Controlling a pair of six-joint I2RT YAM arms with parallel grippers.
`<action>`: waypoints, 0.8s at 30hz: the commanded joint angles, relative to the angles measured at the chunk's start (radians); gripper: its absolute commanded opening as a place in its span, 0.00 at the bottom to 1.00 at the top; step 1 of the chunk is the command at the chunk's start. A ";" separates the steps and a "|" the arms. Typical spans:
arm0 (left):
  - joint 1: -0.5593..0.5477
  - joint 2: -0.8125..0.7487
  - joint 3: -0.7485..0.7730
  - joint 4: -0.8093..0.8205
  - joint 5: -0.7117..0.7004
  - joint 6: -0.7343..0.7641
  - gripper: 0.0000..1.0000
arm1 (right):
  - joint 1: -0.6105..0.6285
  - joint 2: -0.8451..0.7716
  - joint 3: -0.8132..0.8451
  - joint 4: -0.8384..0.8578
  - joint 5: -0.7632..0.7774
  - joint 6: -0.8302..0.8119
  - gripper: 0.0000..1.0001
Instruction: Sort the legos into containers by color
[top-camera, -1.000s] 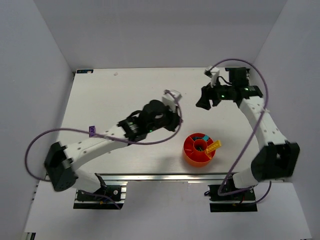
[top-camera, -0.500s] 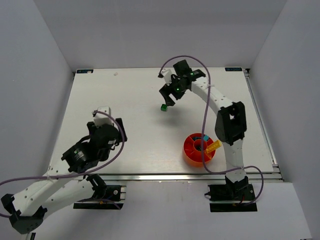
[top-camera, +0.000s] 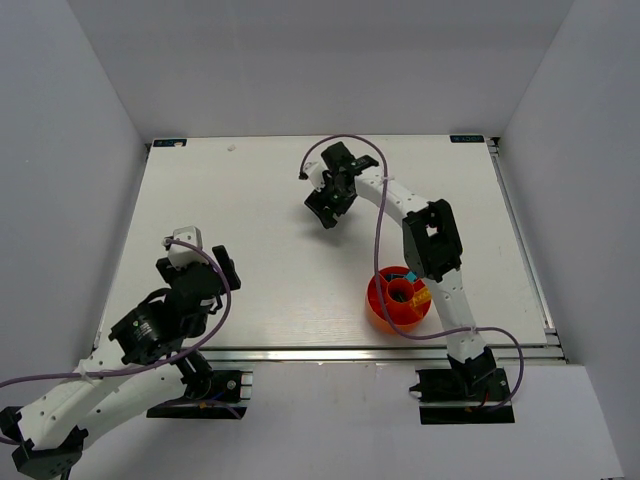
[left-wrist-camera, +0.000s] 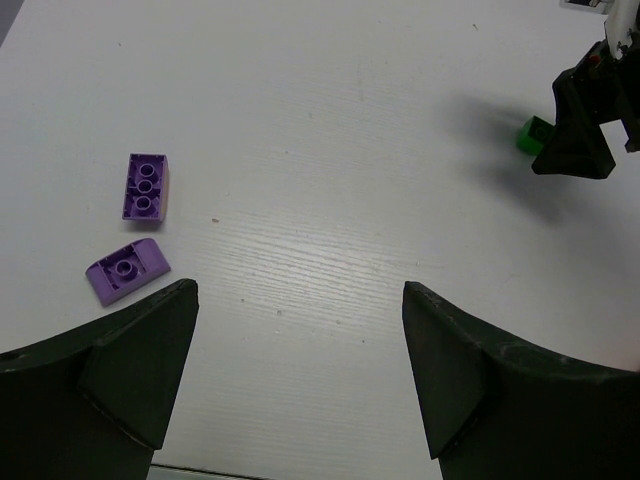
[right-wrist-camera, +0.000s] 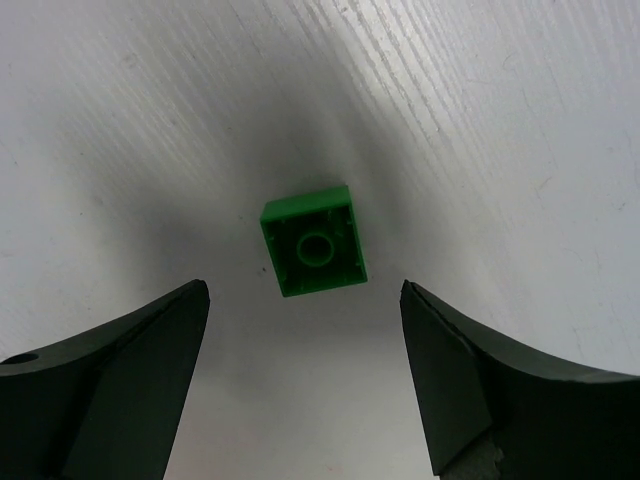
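Right wrist: end effector (right-wrist-camera: 303, 290) spread over green lego (right-wrist-camera: 312, 241).

A robotics lab test cell. A white bench (top-camera: 250, 200) is boxed in by plain pale walls (top-camera: 300, 60) beyond and to either side of the left hand (left-wrist-camera: 298, 292) and right hand (right-wrist-camera: 303, 290). Behind them, along an aluminium rail (top-camera: 320, 355), sit both arms' bases (top-camera: 465, 385); purple cables (top-camera: 345, 140) loop free.

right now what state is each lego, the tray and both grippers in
green lego, underside up, not gripped
long purple lego, underside up, not gripped
short purple lego, underside up, not gripped
tray, upright, partly hidden
left gripper, open, empty
right gripper, open, over the green lego
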 joint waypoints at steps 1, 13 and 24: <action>-0.004 0.002 -0.010 0.013 -0.021 -0.008 0.93 | 0.013 0.013 0.050 0.044 0.014 -0.017 0.82; -0.004 0.019 -0.011 0.013 -0.012 -0.007 0.93 | 0.019 0.068 0.079 0.077 -0.010 -0.024 0.54; -0.004 0.063 -0.008 -0.010 -0.010 -0.034 0.92 | -0.004 -0.344 -0.203 0.145 -0.208 -0.048 0.01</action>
